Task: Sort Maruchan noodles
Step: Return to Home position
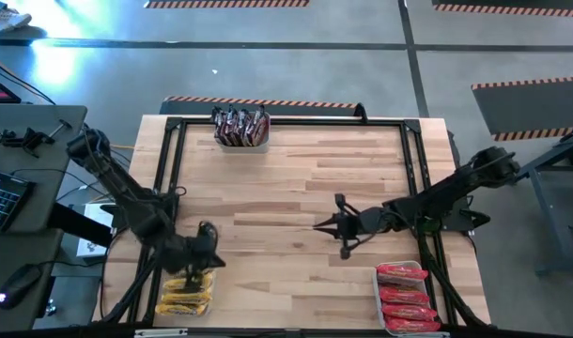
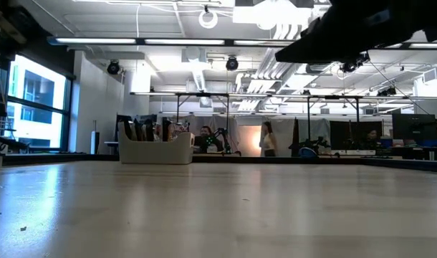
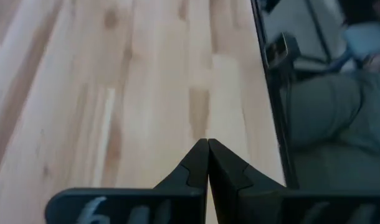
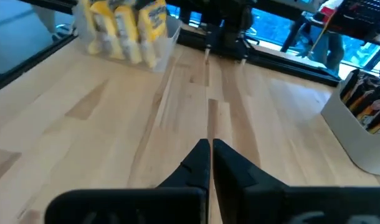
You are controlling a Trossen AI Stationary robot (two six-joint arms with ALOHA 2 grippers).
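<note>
The Maruchan noodles lie sorted by colour in three clear bins. Dark packets [image 1: 240,126] stand in a bin at the far edge, also seen in the low view [image 2: 155,140]. Yellow packets [image 1: 186,297] fill a bin at the near left corner and show in the right wrist view [image 4: 124,23]. Red packets [image 1: 406,299] fill a bin at the near right. My left gripper [image 1: 209,252] [image 3: 207,148] hovers shut just beyond the yellow bin, holding nothing. My right gripper [image 1: 317,225] [image 4: 210,148] is shut and bare over the table's middle, pointing toward the left edge.
A black frame rail [image 1: 170,178] runs around the wooden tabletop [image 1: 296,178]. Bare wood lies between the three bins. A dark arm part [image 2: 362,29] hangs into the low view at top right. People stand in the room far behind the table [image 2: 266,139].
</note>
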